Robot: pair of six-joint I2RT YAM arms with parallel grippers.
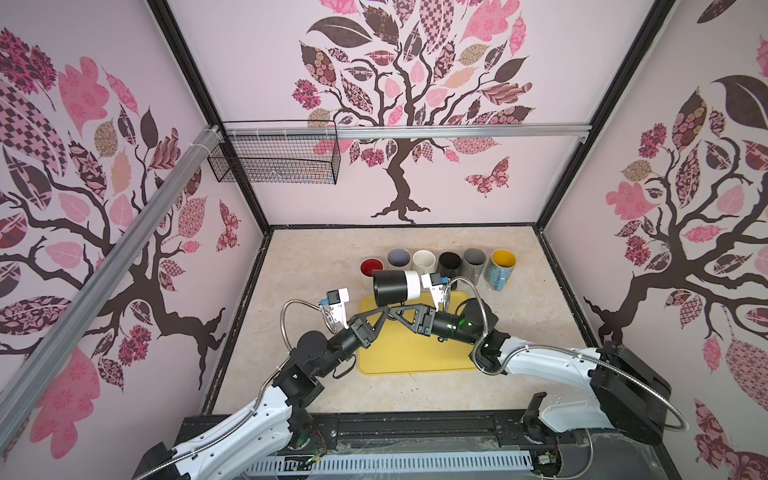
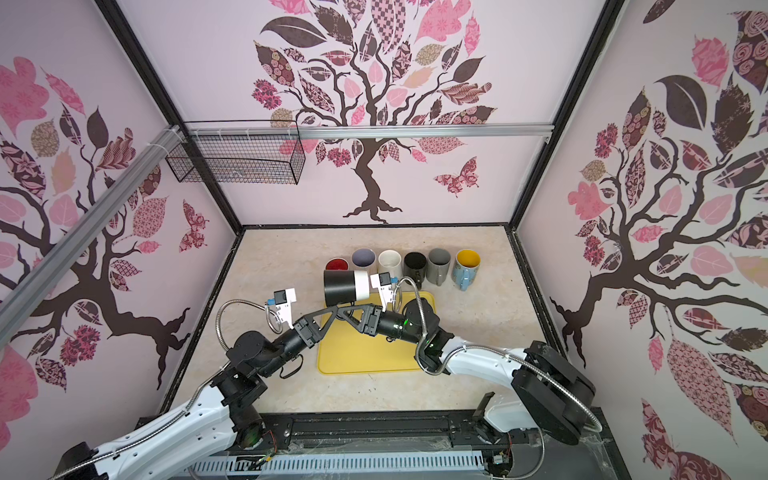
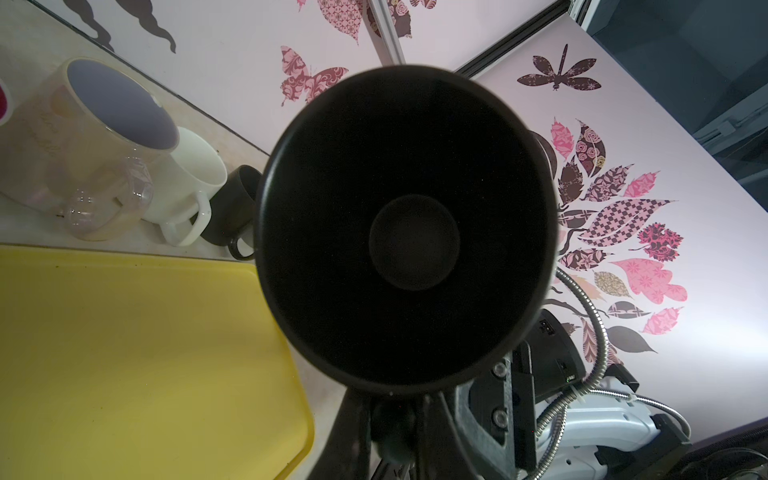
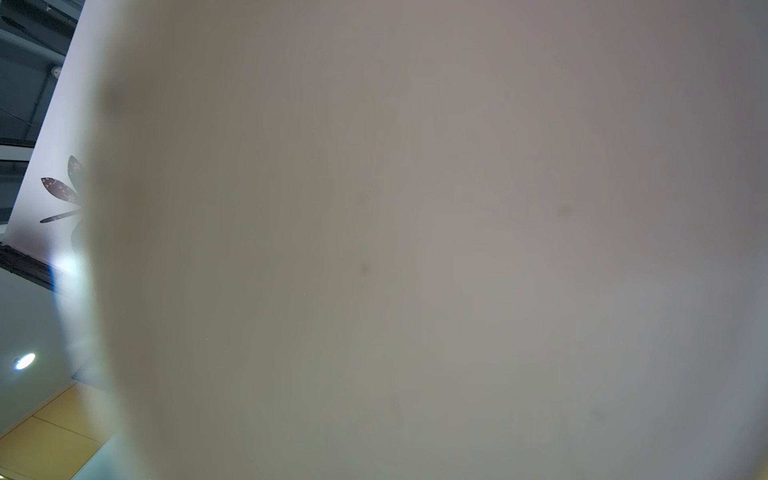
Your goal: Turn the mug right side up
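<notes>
I held the black cylindrical mug with a white base band (image 1: 395, 286) on its side in the air, over the far edge of the flat yellow plastic tray (image 1: 415, 353). The open mouth of the mug (image 3: 407, 232) faced the left wrist camera, and the pale base (image 4: 415, 249) filled the right wrist view.

The left gripper (image 1: 384, 309) was closed narrow on a dark part below the mug's rim. The right gripper (image 1: 398, 311) met it tip to tip under the mug; I could not tell how wide its jaws stood.

In both top views the mug overlapped the left end of the row of six upright mugs (image 1: 473, 262) behind the tray. The beige stone-pattern tabletop (image 1: 299, 270) lay bare left of the tray and in front of it, up to the black frame edge (image 1: 245, 307).
</notes>
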